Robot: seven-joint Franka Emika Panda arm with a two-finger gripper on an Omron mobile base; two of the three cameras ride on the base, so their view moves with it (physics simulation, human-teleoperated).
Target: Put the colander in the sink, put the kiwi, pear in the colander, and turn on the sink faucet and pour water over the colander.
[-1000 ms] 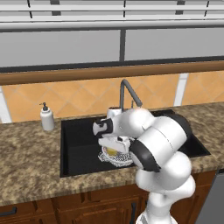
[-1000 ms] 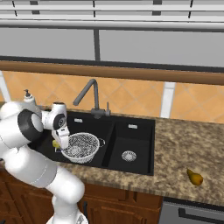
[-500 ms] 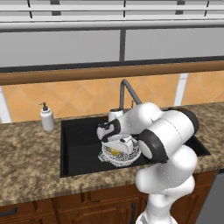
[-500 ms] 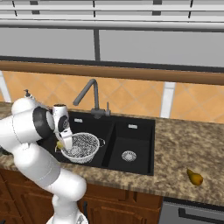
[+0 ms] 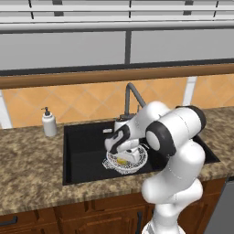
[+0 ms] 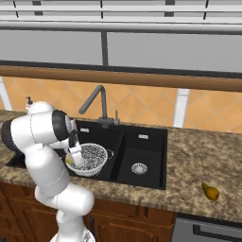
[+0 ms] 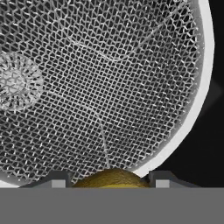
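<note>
The whitish mesh colander [image 5: 138,157] [image 6: 93,156] [image 7: 87,87] sits in the large basin of the black sink [image 5: 82,151] [image 6: 142,142]. My gripper [image 5: 120,155] [image 6: 72,158] [image 7: 110,180] reaches down into the colander at its near-left rim and is shut on the yellow kiwi [image 5: 121,161] [image 6: 69,160] [image 7: 111,177], which bulges between the two fingertips just above the mesh. The brownish pear [image 6: 210,191] lies on the counter far to the right. The dark faucet [image 5: 130,93] [image 6: 97,97] stands behind the sink with its spout over the large basin. No water is running.
A white soap pump bottle [image 5: 49,123] [image 6: 29,101] stands on the granite counter [image 5: 27,169] [image 6: 198,160] left of the sink. The smaller basin [image 6: 139,158] lies right of the colander. A tiled wall and a wooden ledge rise behind the faucet.
The hand has sunk a little lower into the colander with the kiwi still in its grip, and the arm's elbow has swung right. Colander and pear have not moved.
</note>
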